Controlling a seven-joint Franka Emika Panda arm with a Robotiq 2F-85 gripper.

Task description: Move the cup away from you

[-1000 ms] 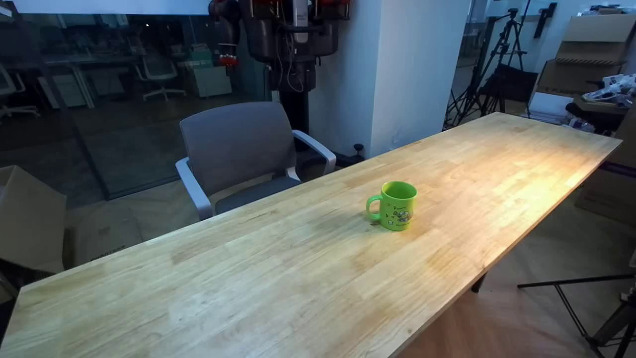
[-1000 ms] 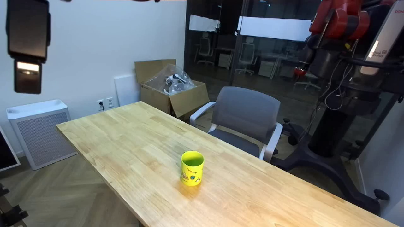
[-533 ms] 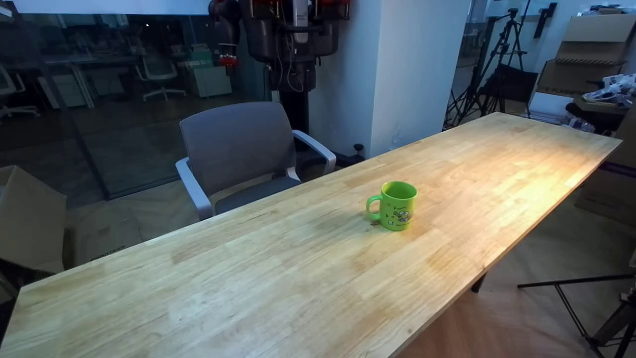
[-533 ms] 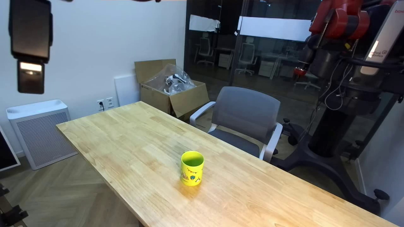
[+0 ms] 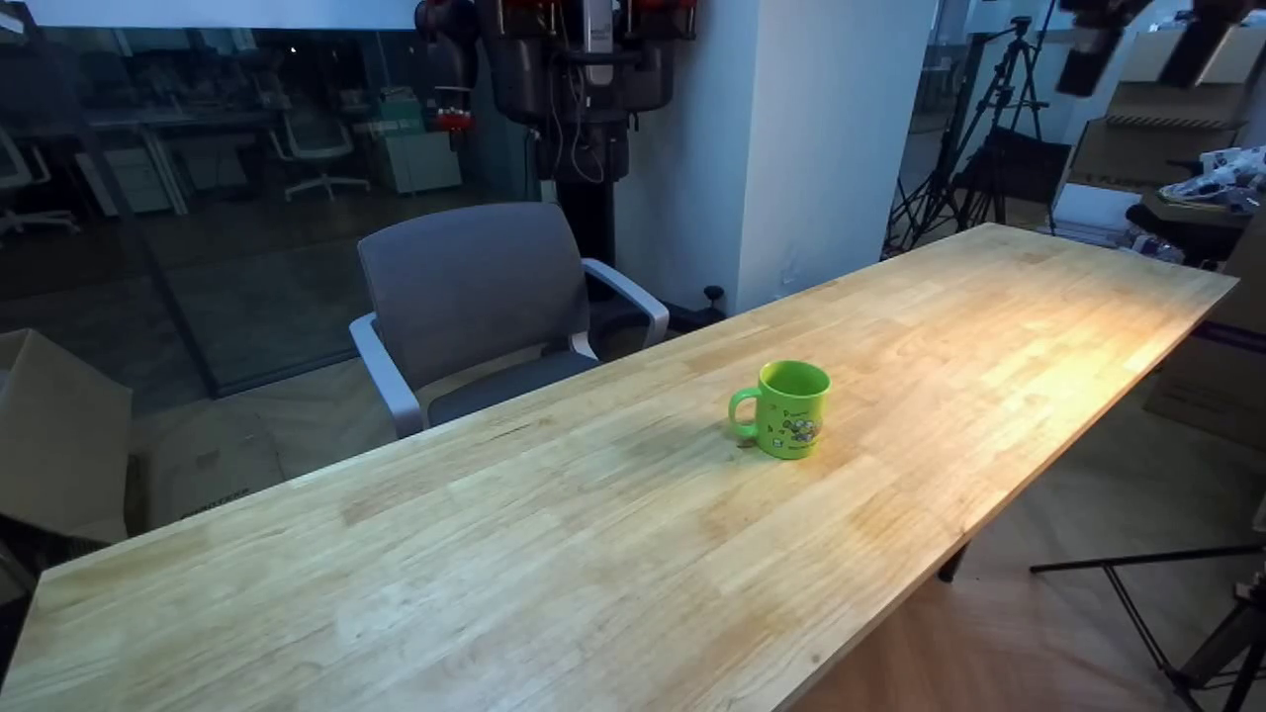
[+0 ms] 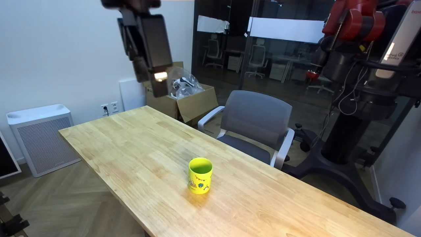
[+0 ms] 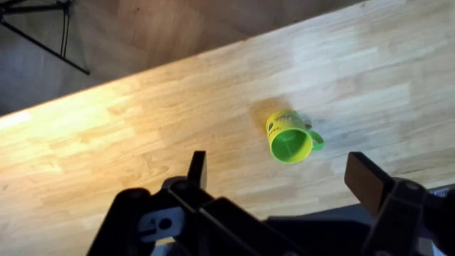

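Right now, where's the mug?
In an exterior view, the green mug stands upright on the wooden table, right of centre, the gray chair to its left beyond the table. The wrist view shows it apart from the open jaws.

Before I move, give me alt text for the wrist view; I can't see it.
A yellow-green mug stands upright on a wooden table, its handle to the right. The gripper, open and holding nothing, shows at the bottom; the mug lies beyond the gap between its jaws. Floor and black stand legs show at top left.
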